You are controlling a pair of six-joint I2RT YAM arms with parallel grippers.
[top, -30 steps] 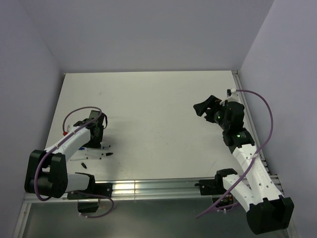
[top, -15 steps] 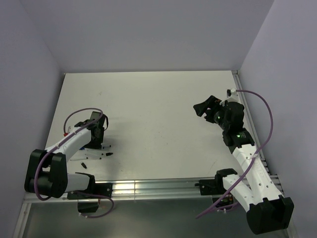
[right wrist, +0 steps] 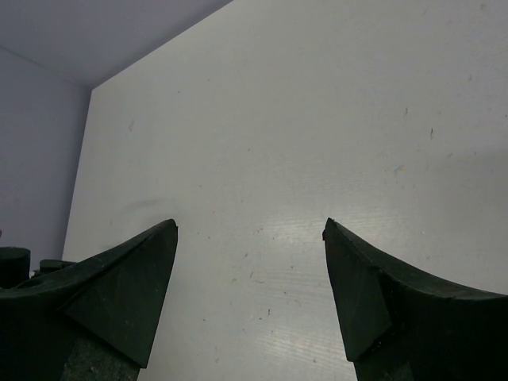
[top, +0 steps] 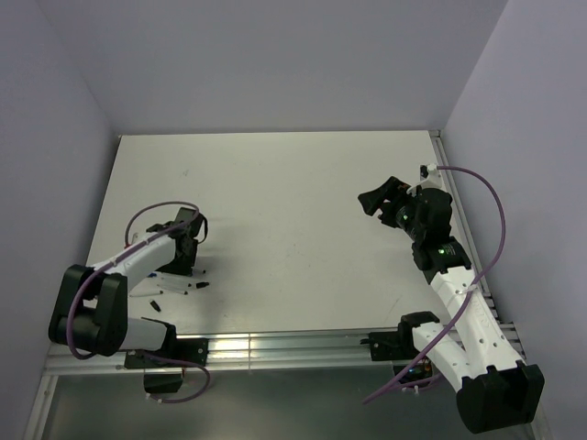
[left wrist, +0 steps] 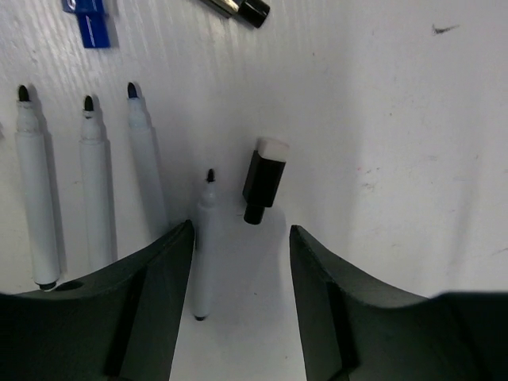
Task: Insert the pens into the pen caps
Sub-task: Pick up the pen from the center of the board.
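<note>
Your matte white table (top: 293, 202) carries a small cluster of things, seen best from the left wrist. Take the short black cylindrical cap with a white end (left wrist: 264, 178) as your mark. Just left of it lies a thin white-barrelled pen with a dark tip (left wrist: 203, 246), close but not touching. Farther left you have three more white pens (left wrist: 95, 190) side by side, tips pointing the same way. Well up and left of the mark sits a blue cap (left wrist: 89, 20). Above the mark, a black-ended piece (left wrist: 248, 9) is cut off by the frame edge. Up and right, a small dark scuff (left wrist: 444, 29) marks the surface.
</note>
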